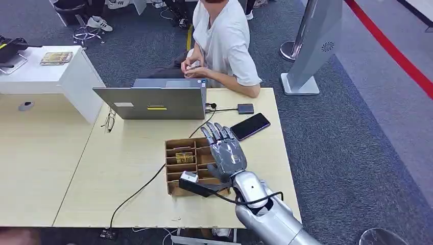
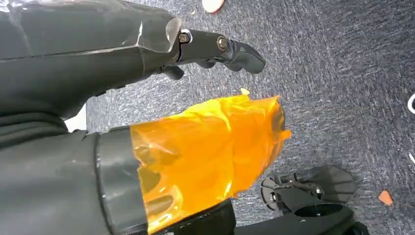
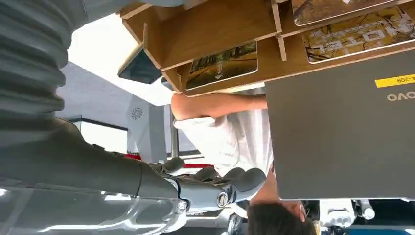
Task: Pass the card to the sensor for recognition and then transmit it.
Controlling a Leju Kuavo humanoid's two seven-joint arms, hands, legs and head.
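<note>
Here, starting from the left, the grey laptop (image 1: 155, 102) is seen standing open toward the seated person (image 1: 224, 43), its back turned to the robot, with cables run across the pale surface (image 1: 122, 168). Next comes the wooden card tray (image 1: 185, 163), set near the robot's edge, presumably so its slots can be reached; cards (image 1: 185, 157) lie in its compartments, one of them presumably the card to be passed. Which device is the sensor cannot be told. The right robot hand (image 1: 224, 150) is held flat over the tray's right side, fingers extended and spread, nothing gripped; contact with the tray cannot be confirmed. A dark phone (image 1: 250, 126) lies just beyond. The left robot hand (image 2: 215, 49) hangs over grey carpet, its fingers extended and holding nothing, its thumb wrapped in orange film (image 2: 210, 147)
</note>
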